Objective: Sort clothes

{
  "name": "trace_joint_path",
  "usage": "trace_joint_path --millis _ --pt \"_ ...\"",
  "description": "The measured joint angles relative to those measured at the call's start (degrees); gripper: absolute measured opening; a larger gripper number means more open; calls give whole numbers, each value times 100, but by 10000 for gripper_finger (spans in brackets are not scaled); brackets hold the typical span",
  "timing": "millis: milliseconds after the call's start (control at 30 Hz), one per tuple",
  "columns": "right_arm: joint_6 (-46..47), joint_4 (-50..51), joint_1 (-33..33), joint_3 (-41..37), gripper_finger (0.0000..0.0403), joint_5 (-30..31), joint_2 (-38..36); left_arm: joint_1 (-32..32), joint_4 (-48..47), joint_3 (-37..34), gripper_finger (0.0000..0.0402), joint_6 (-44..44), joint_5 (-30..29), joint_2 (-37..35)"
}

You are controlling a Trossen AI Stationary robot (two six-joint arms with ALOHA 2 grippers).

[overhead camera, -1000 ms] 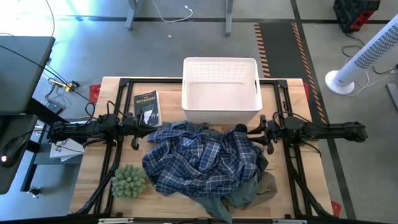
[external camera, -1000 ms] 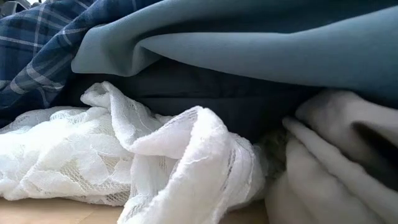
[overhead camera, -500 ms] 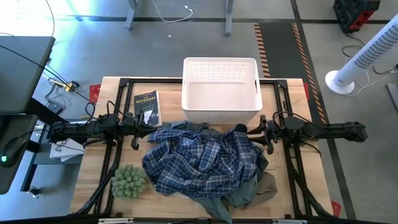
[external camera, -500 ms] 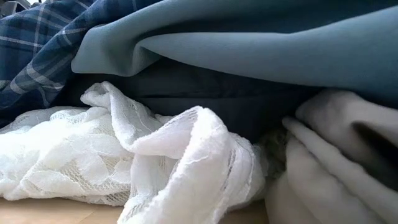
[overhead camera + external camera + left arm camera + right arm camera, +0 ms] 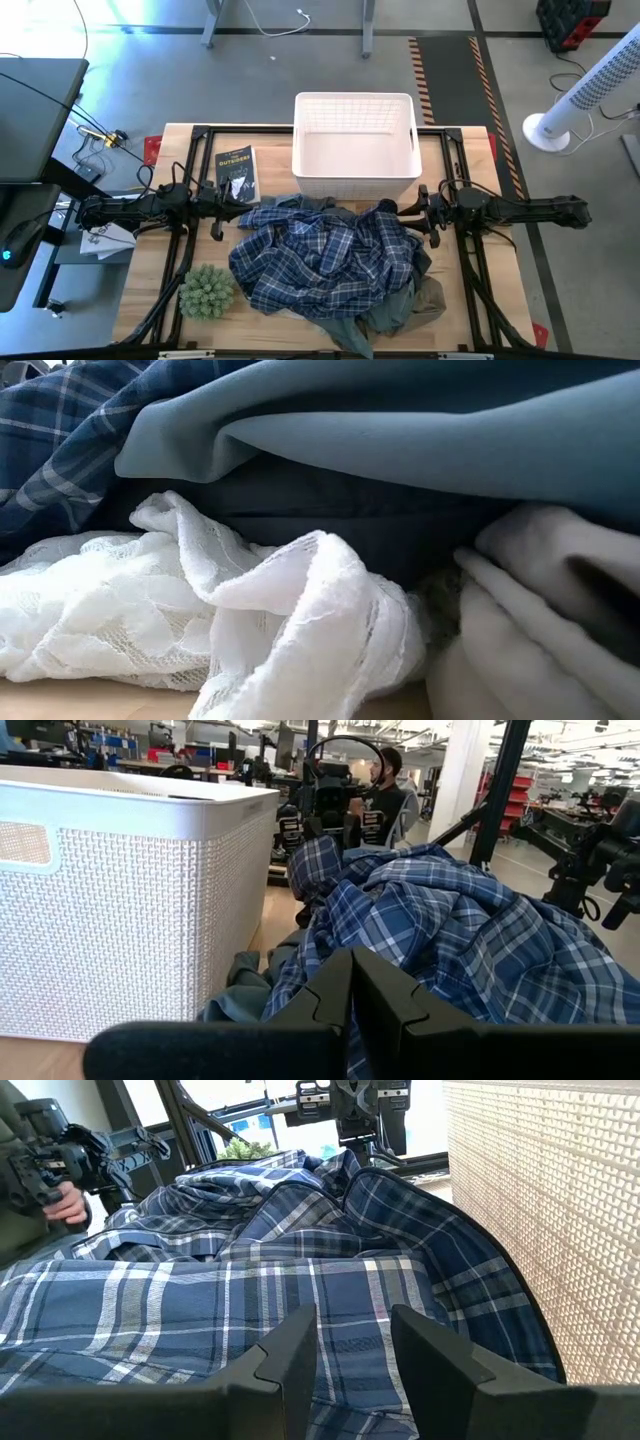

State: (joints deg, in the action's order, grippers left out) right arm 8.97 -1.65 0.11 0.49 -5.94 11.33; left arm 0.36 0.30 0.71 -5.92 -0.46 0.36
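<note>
The clothes lie in one pile in the middle of the table. The blue-and-white plaid shirt [image 5: 325, 260] is on top, and it also shows in the left wrist view [image 5: 470, 930] and the right wrist view [image 5: 250, 1300]. In the low view a white lace piece [image 5: 150, 610], a grey-blue piece [image 5: 400, 440], a dark piece [image 5: 330, 520] and a khaki piece [image 5: 530, 630] lie under it. My left gripper [image 5: 246, 204] is shut and empty at the pile's far left corner [image 5: 352, 985]. My right gripper [image 5: 402, 212] is open and empty at the pile's far right corner [image 5: 352, 1345].
A white plastic basket [image 5: 355, 110] stands behind the pile at the far edge. A dark book [image 5: 236, 170] lies at the far left and a green spiky plant [image 5: 207, 290] at the near left. A person [image 5: 385, 795] sits beyond the table.
</note>
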Motion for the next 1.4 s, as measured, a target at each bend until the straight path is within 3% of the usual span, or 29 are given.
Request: trace_joint_path --millis 333,600,800,1000,1133,1300,1400 --pt "0 -1 1 -1 129 -1 0 -2 400 -4 10 -577 82 -2" --pt "0 -2 0 -2 129 15 -2 -2 398 -4 10 -297 -160 0" --pt "-385 13 -10 -2 129 615 0 -2 276 -4 10 -449 -160 0" --pt "-632 20 -10 -2 129 613 0 -2 218 -4 10 -448 -134 0" --pt "838 -4 -1 0 129 423 0 -2 223 -4 10 -448 -158 0" --pt "3112 -1063 -16 -2 129 1099 -4 -2 215 -4 10 -445 -160 0" --pt "3205 -2151 18 38 129 1042 -5 -2 230 -4 10 -454 -160 0"
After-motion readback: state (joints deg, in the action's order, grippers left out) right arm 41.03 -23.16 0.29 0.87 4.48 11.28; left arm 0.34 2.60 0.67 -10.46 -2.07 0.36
